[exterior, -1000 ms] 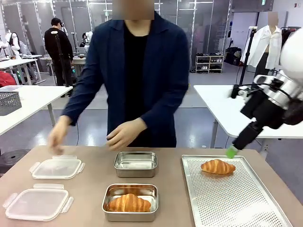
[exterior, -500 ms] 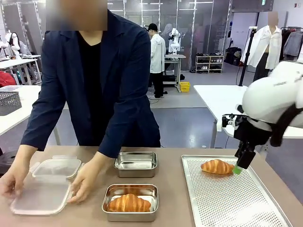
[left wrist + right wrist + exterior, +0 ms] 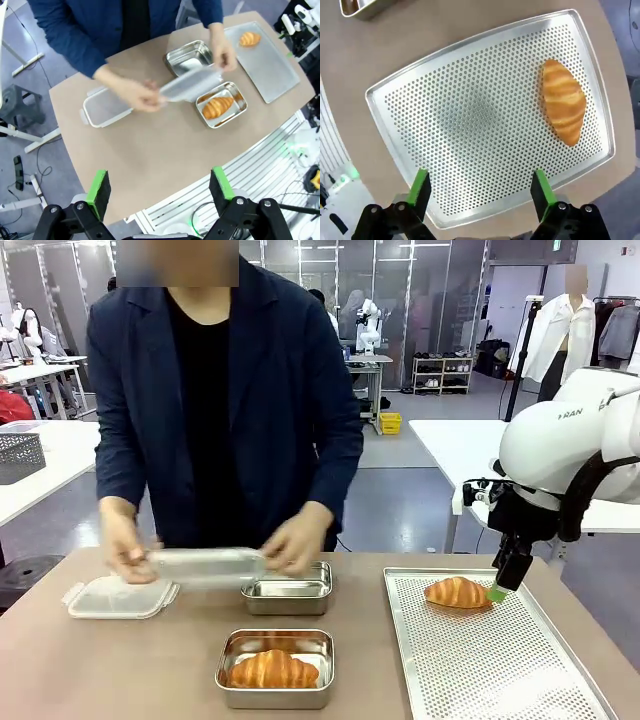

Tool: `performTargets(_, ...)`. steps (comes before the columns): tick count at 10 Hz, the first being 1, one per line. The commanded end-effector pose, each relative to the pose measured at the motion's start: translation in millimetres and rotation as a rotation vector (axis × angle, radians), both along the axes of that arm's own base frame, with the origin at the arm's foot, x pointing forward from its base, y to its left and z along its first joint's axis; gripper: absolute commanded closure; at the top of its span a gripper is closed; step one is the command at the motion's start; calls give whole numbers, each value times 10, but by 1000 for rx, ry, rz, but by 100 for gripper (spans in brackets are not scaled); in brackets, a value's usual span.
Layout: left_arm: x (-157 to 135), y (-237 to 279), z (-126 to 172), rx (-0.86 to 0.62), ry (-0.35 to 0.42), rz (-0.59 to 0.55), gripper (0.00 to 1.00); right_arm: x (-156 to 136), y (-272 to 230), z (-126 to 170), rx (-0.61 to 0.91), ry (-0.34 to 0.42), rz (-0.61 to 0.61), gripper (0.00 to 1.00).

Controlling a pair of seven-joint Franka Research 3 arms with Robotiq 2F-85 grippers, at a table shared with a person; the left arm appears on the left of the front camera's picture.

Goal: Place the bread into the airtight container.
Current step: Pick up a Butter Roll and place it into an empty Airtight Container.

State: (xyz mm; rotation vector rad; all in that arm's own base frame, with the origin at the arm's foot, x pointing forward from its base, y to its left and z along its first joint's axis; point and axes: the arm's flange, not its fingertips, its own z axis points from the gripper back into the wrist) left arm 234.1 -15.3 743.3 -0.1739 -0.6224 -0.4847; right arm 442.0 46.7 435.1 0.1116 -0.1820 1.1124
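Croissant (image 3: 458,592) lies crosswise on tray (image 3: 500,670), long axis left-right.

Quick tally: 2 croissants (image 3: 458,592), 2 steel containers (image 3: 287,604), 2 clear lids (image 3: 120,597), 1 perforated tray (image 3: 500,670), 1 table (image 3: 180,670). 2 claws too, left claw (image 3: 159,175) and right claw (image 3: 480,176). 1 person, 2 hands (image 3: 295,545).

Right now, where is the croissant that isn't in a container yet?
The croissant lies on the perforated tray on the robot's right in the front view, near the tray's far edge, with the right tool well above the tray.
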Motion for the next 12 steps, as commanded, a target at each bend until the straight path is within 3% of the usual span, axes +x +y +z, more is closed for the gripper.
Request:
performTargets(1, -1, 8, 35, 7, 4, 0, 0, 79, -148, 57, 29, -163, 115, 0)
performTargets(2, -1, 8, 35, 7, 4, 0, 0, -49, -585, 184, 165, -276, 98, 0)
performTargets(3, -1, 8, 35, 7, 4, 0, 0, -274, -1166, 231, 365, -335, 56, 0)
performTargets(5, -1, 8, 35, 7, 4, 0, 0, -609, -2049, 28, 552, -389, -53, 0)
performTargets(7, -1, 8, 35, 7, 4, 0, 0, -1063, -2696, -310, 675, -458, -251, 0)
performTargets(9, -1, 8, 35, 7, 4, 0, 0, -1607, -3078, -646, 789, -542, -374, 0)
performTargets(10, -1, 8, 35, 7, 4, 0, 0, -1748, -3132, -761, 813, -553, -406, 0)
performTargets(12, -1, 8, 35, 7, 4, 0, 0, -1764, -3169, -900, 855, -522, -442, 0)
